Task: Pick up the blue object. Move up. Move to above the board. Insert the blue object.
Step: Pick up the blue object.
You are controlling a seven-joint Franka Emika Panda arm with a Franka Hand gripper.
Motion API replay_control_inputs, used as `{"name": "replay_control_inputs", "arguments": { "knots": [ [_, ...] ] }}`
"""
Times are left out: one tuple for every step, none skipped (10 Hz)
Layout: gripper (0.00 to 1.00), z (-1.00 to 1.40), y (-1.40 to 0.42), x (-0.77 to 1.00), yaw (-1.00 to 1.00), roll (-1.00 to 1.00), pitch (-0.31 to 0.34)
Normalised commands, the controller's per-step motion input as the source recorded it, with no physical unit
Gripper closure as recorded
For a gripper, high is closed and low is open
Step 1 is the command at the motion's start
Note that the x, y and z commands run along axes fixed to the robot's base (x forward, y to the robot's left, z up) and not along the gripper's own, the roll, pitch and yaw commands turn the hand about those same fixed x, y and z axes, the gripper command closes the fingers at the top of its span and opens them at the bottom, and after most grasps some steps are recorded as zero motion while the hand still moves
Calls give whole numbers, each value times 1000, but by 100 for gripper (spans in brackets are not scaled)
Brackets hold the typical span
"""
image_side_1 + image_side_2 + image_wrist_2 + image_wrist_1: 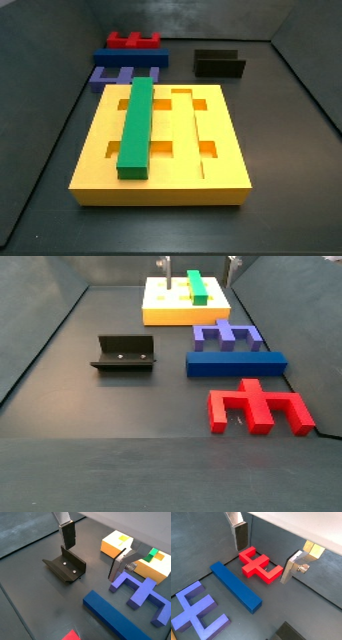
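The blue object (237, 362) is a long navy bar lying flat on the dark floor between the purple comb piece (227, 334) and the red piece (261, 406). It also shows in both wrist views (236, 586) (120, 619) and in a side view (130, 58). The board (94, 150) is a yellow-orange block with a green bar (139, 125) in one groove. My gripper (264, 554) hangs high over the floor, open and empty, well above the bar; only its fingertips (167, 264) show at the top edge of a side view.
The fixture (124, 353) stands on the floor beside the blue bar, also in a wrist view (65, 566). The purple comb piece (196, 609) lies between bar and board. The red piece (258, 564) lies on the bar's other side. Grey walls enclose the floor.
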Motion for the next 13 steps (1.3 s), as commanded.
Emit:
{"name": "replay_control_inputs", "arguments": {
  "knots": [
    [0, -20, 0, -134, -426, -46, -79],
    [0, -60, 0, -280, -840, -67, -109],
    [0, -63, 0, -237, -880, -56, -101],
    [0, -54, 0, -191, -917, -34, -84],
    [0, -54, 0, -166, -931, -33, -80],
    [0, -54, 0, -143, -949, -27, -74],
    [0, -46, 0, -111, -977, -7, -57],
    [0, -54, 0, -97, -1000, 0, -36],
    [0, -263, 0, -86, -1000, 0, -46],
    [0, -454, 0, -137, -1000, -7, -63],
    [0, -571, 3, -240, -977, 0, -27],
    [0, -660, 3, -269, -957, 0, -54],
    [0, -660, 6, -266, -963, 0, -61]
  ]
}}
